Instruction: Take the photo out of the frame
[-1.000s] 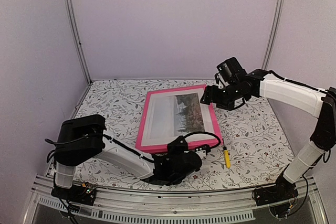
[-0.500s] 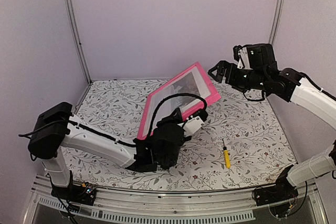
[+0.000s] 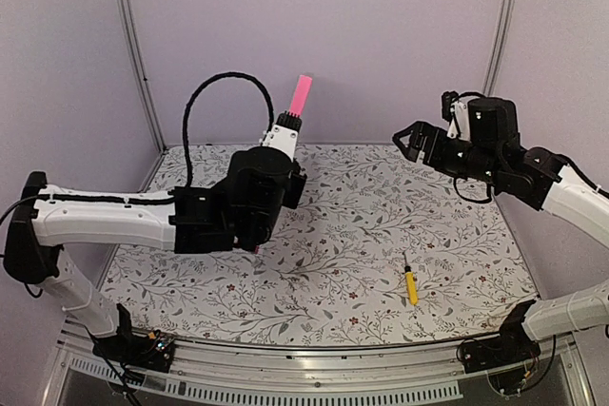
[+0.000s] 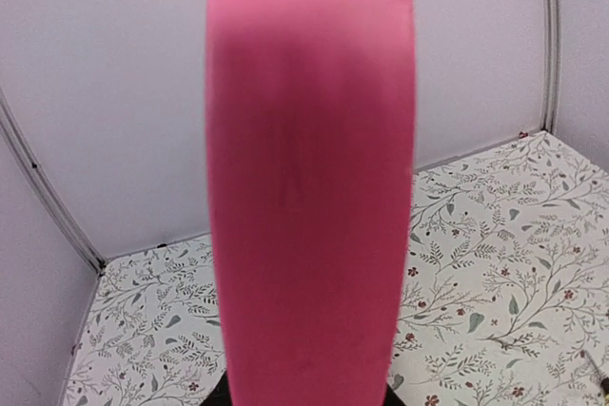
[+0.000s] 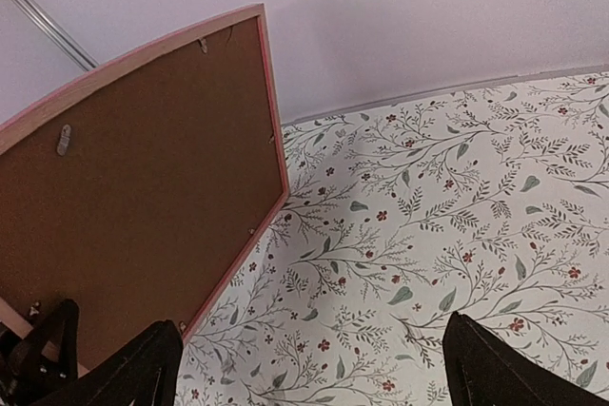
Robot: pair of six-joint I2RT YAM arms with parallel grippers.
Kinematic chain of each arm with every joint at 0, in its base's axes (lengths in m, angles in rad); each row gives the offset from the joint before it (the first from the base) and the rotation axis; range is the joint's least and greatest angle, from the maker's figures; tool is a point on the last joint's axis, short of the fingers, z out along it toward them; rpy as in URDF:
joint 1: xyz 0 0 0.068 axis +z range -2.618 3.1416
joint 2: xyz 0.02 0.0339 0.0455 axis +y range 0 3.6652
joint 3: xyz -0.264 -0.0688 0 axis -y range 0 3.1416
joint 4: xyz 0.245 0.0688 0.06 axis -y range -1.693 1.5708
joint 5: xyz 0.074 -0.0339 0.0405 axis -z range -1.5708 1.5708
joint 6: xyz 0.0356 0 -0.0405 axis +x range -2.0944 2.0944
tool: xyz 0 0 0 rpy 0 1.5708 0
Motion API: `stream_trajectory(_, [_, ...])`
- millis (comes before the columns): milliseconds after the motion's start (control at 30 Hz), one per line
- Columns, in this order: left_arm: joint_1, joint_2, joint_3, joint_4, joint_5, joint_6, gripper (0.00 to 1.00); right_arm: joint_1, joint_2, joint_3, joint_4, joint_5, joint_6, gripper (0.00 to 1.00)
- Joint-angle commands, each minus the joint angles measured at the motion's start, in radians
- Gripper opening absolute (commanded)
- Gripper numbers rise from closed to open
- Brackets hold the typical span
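My left gripper (image 3: 291, 119) is shut on the frame's near edge and holds the frame upright above the table. In the top view the frame (image 3: 301, 94) is edge-on, a narrow pink strip. In the left wrist view its pink edge (image 4: 309, 187) fills the middle and hides my gripper (image 4: 304, 398) except for dark bits at the bottom. The right wrist view shows the frame's back: a pale wood and pink rim (image 5: 272, 121) around the brown backing board (image 5: 143, 206). The photo is hidden. My right gripper (image 3: 411, 140) is open and empty, to the right of the frame and apart from it (image 5: 314, 377).
A yellow-handled screwdriver (image 3: 410, 284) lies on the floral table cover (image 3: 381, 225) at the front right. The left arm's black cable (image 3: 205, 102) loops high over the arm. Small metal clips (image 5: 64, 138) sit on the frame's back. Walls close in the back and sides.
My left arm has swung up and left, lifting the frame from tilted over the table to upright and edge-on. My right gripper has drawn back slightly to the right.
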Motion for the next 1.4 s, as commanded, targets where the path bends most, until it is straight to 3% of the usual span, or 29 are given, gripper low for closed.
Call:
stream_trajectory(0, [0.079,-0.117,-0.012,-0.170,0.185,-0.479,0.00,0.005,0.002,-0.044,0.039,0.011,0.002,0.99])
stream_trajectory(333, [0.249,-0.389,-0.233,-0.260,0.409,-1.020,0.00,0.006,0.059,-0.156,0.115,-0.080,0.035,0.99])
stream_trajectory(600, [0.441,-0.536,-0.548,-0.075,0.676,-1.400,0.00,0.006,0.142,-0.233,0.207,-0.211,0.067,0.99])
stream_trajectory(833, [0.531,-0.516,-0.797,0.200,0.818,-1.597,0.00,0.005,0.267,-0.252,0.303,-0.308,0.092,0.99])
stream_trajectory(1133, [0.553,-0.346,-0.861,0.331,0.926,-1.701,0.00,0.006,0.420,-0.242,0.440,-0.409,0.161,0.99])
stream_trajectory(1267, [0.553,-0.263,-0.889,0.397,0.960,-1.729,0.17,0.006,0.477,-0.254,0.504,-0.442,0.205,0.99])
stream_trajectory(1367, [0.553,-0.226,-0.886,0.390,0.989,-1.720,0.35,0.006,0.511,-0.263,0.531,-0.456,0.234,0.99])
